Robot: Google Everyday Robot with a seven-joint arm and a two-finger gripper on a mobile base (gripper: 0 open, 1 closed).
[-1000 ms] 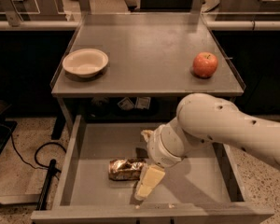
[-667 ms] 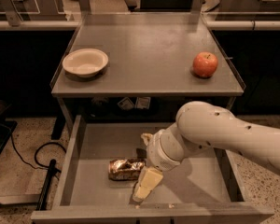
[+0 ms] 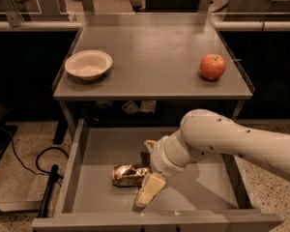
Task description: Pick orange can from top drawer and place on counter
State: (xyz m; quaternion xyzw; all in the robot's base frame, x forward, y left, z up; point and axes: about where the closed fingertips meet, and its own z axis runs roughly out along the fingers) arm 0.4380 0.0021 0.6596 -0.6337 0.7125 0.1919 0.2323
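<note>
Gripper [image 3: 147, 178] beside orange can [image 3: 128, 174]; apple [image 3: 212, 66] apart

No legible text, brand or number anywhere. Orange can [image 3: 129, 174], lying in the top drawer [image 3: 77, 178] below the counter [image 3: 154, 57]: crumpled skin, no print made out. Two small pale tags [image 3: 147, 105] under the counter's front edge, possibly labels, unreadable. Gripper [image 3: 145, 174], in the drawer below the counter at the can's right end, fingers apart: unmarked.
</note>
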